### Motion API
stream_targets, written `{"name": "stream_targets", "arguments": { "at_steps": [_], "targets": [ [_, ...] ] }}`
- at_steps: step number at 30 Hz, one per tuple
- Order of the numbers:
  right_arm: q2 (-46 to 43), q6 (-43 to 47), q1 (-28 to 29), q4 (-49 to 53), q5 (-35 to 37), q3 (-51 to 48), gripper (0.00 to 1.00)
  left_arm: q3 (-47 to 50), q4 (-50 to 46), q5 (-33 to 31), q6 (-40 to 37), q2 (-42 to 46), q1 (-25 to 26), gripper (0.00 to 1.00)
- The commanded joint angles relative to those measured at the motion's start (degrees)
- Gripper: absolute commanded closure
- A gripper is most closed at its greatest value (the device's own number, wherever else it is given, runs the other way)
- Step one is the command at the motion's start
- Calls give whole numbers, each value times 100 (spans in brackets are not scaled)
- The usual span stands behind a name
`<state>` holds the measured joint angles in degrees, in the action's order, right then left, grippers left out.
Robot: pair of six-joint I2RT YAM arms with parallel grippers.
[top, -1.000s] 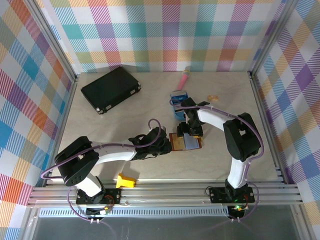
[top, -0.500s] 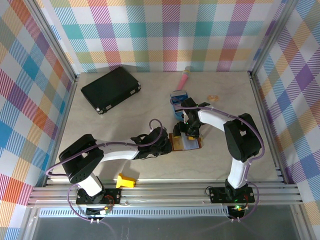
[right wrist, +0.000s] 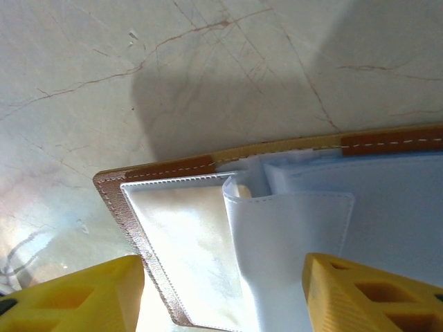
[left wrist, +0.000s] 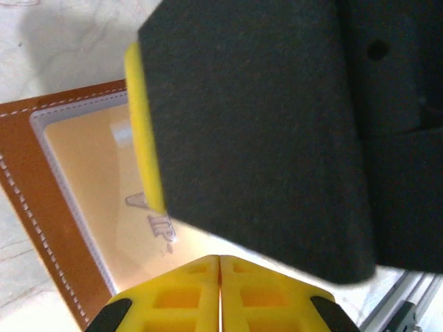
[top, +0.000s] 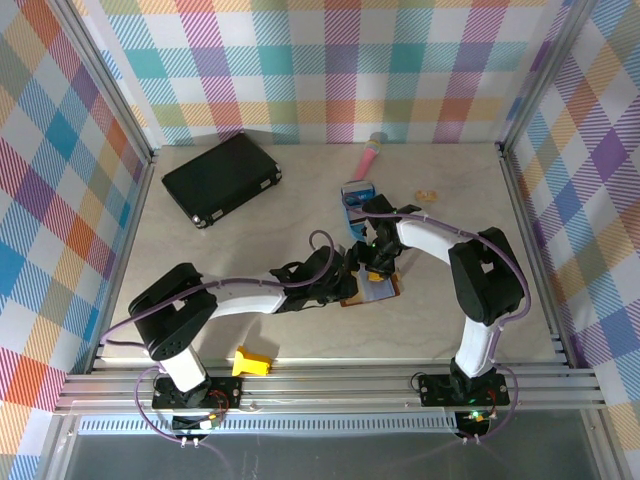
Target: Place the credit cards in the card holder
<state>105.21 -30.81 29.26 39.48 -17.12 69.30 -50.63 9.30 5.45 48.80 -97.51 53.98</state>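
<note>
— Where is the card holder (top: 375,290) laid?
— Open near the middle of the table (top: 250,240), with a yellow credit card (left wrist: 90,180) seen in its pocket.
— And the grippers?
— The left gripper (left wrist: 219,294) is pressed together beside it; the right gripper (right wrist: 221,280) is spread over it.

Brown card holder (top: 382,291) lies open; gold card (left wrist: 90,173) inside

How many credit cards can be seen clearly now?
1: a gold card lies on the inner face of the open card holder, partly covered. Others may be hidden.
</note>
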Motion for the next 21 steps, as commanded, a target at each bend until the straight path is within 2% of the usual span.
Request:
{"name": "stream_targets", "arguments": {
  "at_steps": [1,7,21],
  "targets": [
    [-201,-153,19,-23,-193,-83,41,-280,47,-83,-164,-152,107,91],
    [-172,-214,21,-72,-289,-107,43,-229,290,-407,-159,-312,183,91],
    [-149,-270,25,-112,-381,-145,43,-468,373,-327,-168,-842,227,88]
  ]
}}
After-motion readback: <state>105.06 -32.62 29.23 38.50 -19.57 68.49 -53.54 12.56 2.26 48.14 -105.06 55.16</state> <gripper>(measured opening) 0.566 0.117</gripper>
